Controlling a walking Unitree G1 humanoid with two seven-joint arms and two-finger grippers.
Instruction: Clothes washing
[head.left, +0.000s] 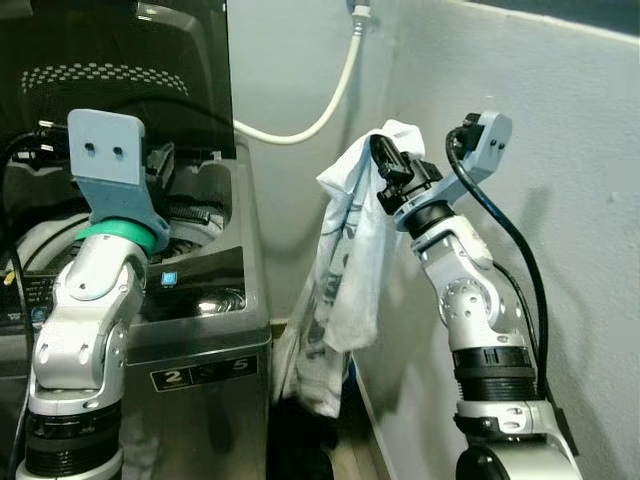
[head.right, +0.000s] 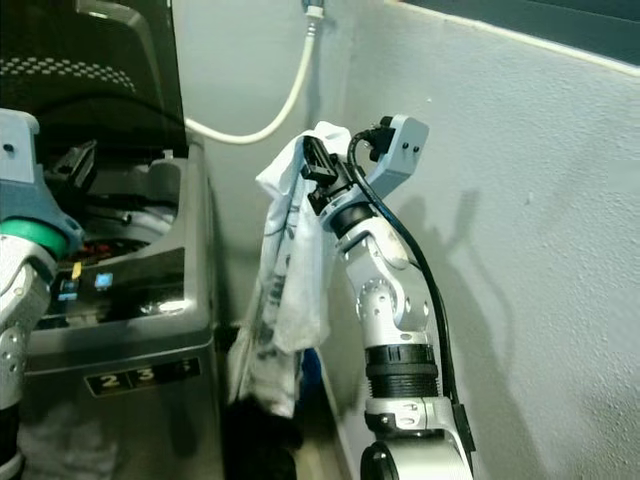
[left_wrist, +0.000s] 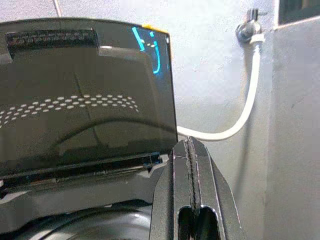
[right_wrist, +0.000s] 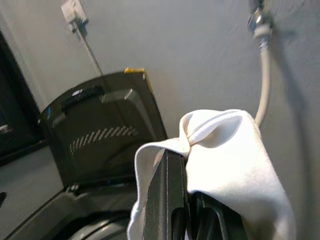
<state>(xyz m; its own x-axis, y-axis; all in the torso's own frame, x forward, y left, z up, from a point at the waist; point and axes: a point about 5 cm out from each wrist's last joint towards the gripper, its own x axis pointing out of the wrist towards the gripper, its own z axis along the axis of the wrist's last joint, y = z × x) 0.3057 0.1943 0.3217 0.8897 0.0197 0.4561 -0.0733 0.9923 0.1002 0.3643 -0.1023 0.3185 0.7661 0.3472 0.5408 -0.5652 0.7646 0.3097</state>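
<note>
the right claw (head.left: 381, 152) is clamped on a white shirt (head.left: 345, 270), pinching a bunched fold near its top edge. the shirt hangs in the air to the right of the washer (head.left: 205, 300), in the gap between the washer's side and the wall (head.left: 560, 200), with its top a little above the washer's rim. it touches nothing else that can be seen, though its lower end drops toward dark things beside the washer's base that cannot be made out.

the shirt looks thin, limp and light, with a faint print. it drapes straight from the pinch and folds over itself, so it will swing and trail rather than hold any shape. a pinch through a gathered fold, as here, seems the sound place to hold it; a single layer at an edge would likely slide out. the trailing end is what may catch on the washer's rim.

its long axis runs vertical, top at the claw, free end pointing down.

the washer's lid (left_wrist: 85, 95) stands raised, and the drum opening lies below it. the left claw (left_wrist: 191, 200) hovers over the washer's top with its fingers pressed together, holding nothing. a white hose (head.left: 320, 110) curves along the wall behind the washer.
</note>
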